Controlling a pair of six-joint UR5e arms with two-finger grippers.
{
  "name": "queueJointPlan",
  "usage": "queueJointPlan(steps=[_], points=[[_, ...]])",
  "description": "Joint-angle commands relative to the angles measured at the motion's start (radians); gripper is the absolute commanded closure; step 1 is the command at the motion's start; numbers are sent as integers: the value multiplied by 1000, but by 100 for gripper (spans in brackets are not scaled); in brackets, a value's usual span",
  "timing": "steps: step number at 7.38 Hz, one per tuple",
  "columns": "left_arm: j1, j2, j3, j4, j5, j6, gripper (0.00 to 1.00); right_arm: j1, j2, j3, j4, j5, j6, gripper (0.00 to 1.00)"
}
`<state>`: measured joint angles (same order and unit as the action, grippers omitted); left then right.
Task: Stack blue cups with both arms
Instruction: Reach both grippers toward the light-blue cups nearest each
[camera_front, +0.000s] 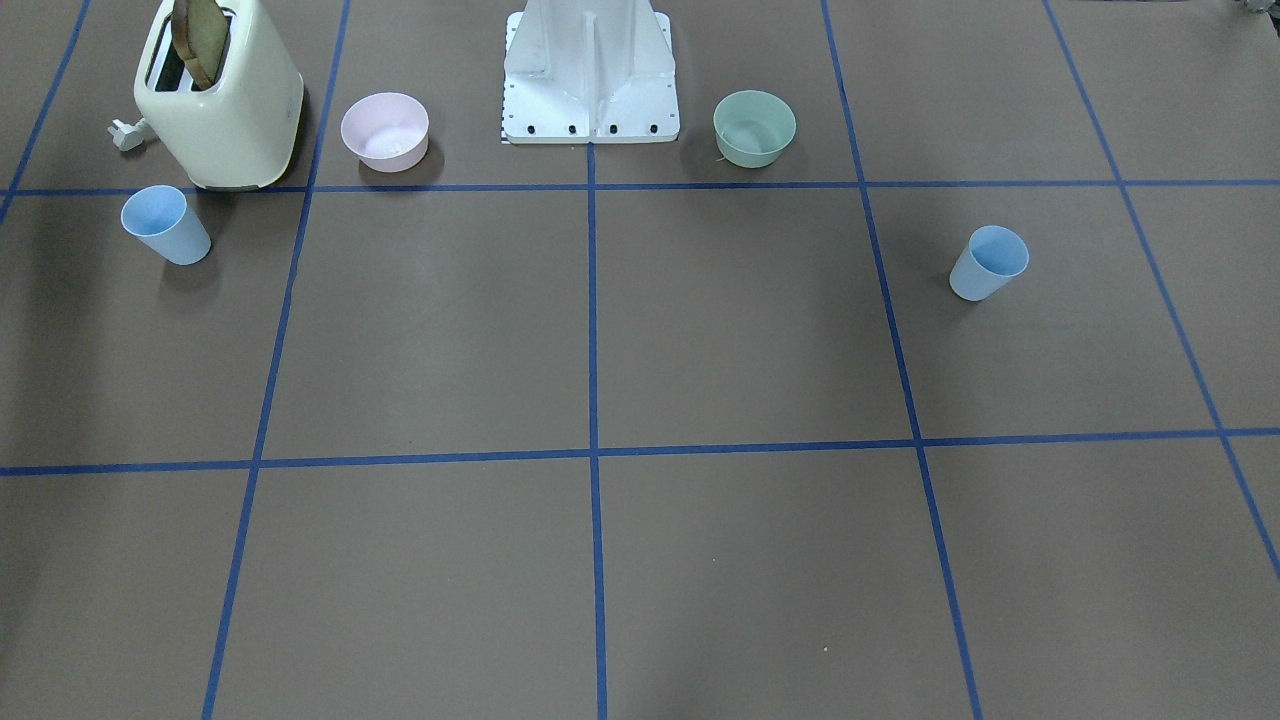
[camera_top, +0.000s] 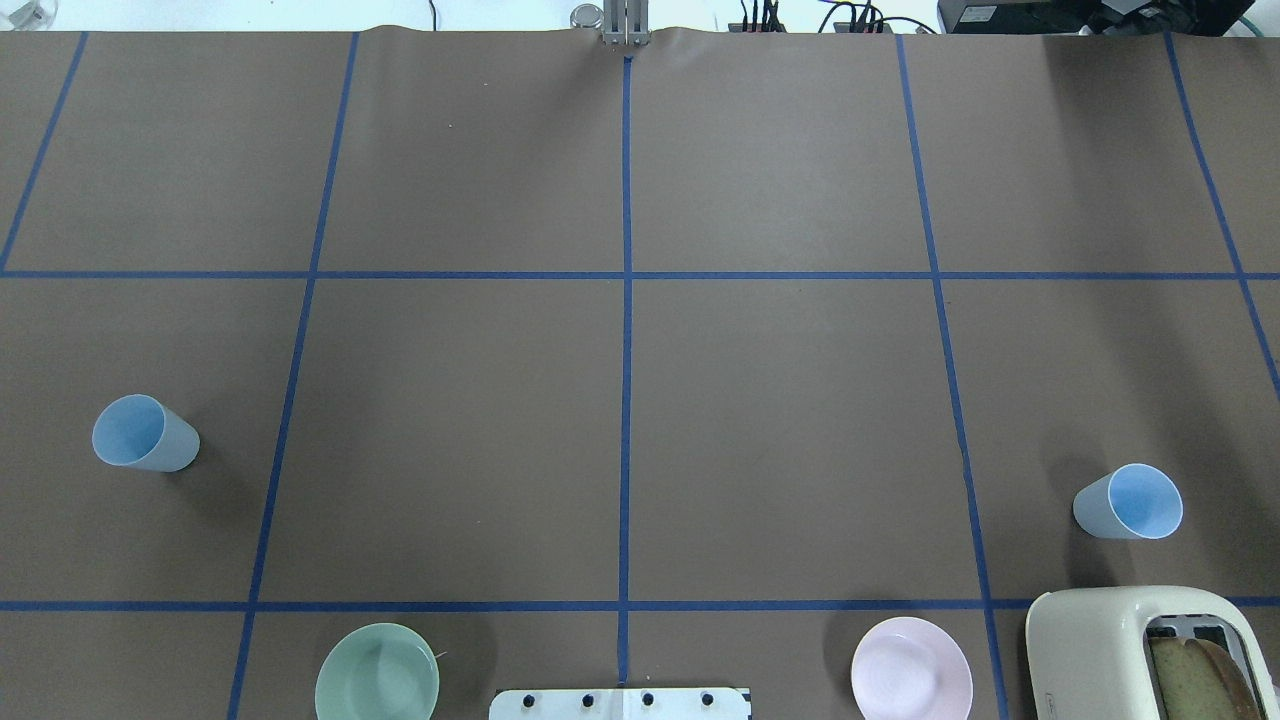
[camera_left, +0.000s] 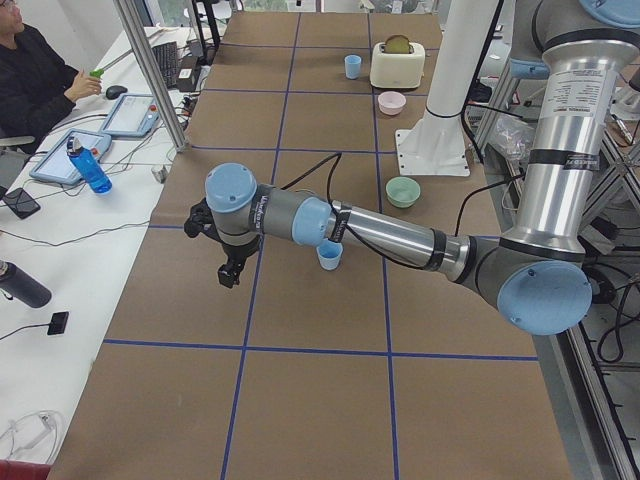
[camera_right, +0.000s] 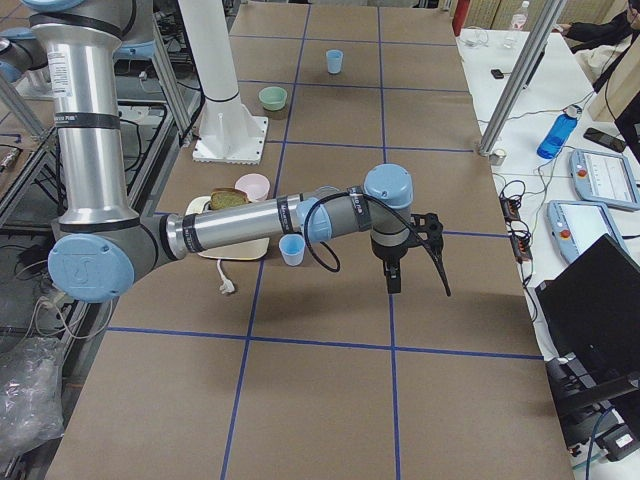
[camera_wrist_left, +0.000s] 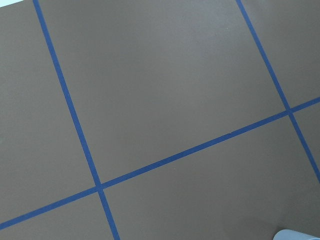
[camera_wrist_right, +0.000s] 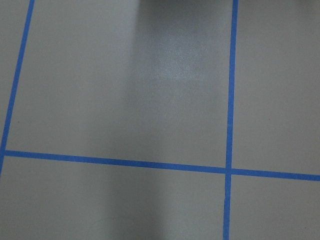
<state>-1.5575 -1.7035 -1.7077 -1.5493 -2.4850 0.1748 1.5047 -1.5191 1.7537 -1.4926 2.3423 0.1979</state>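
Observation:
Two pale blue cups stand upright and far apart on the brown table. One cup (camera_top: 143, 433) (camera_front: 988, 263) is on my left side, the other cup (camera_top: 1128, 502) (camera_front: 165, 225) on my right side near the toaster. The arms show only in the side views. My left gripper (camera_left: 228, 272) points down over the table, past the near cup (camera_left: 329, 256). My right gripper (camera_right: 393, 280) points down beyond the other cup (camera_right: 291, 249). I cannot tell whether either is open or shut. Both wrist views show bare table; a cup edge (camera_wrist_left: 300, 235) shows in a corner of the left one.
A cream toaster (camera_top: 1140, 650) (camera_front: 225, 100) with toast stands at my near right. A pink bowl (camera_top: 911, 668) and a green bowl (camera_top: 377, 672) flank the white base pedestal (camera_front: 590, 80). Blue tape lines grid the table. Operators' desks lie beyond the far edge.

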Motion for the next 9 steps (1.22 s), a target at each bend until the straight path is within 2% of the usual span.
queueJointPlan(steps=[1,3,4,5,8,9], points=[[0,-1,-1,2,0,0,2,2,-12,10,0,5,-5,0],[2,-2,-1,0,0,-3,2,0,-12,12,0,-50,8,0],[31,-7,0,-11,0,-64,2,0,-44,17,-6,-23,14,0],[81,-4,-1,-64,9,-154,2,-4,-126,70,0,24,17,0],[169,27,2,-170,31,-291,2,-75,-297,240,11,37,86,0],[212,60,2,-264,52,-375,2,-93,-346,257,84,41,130,0]])
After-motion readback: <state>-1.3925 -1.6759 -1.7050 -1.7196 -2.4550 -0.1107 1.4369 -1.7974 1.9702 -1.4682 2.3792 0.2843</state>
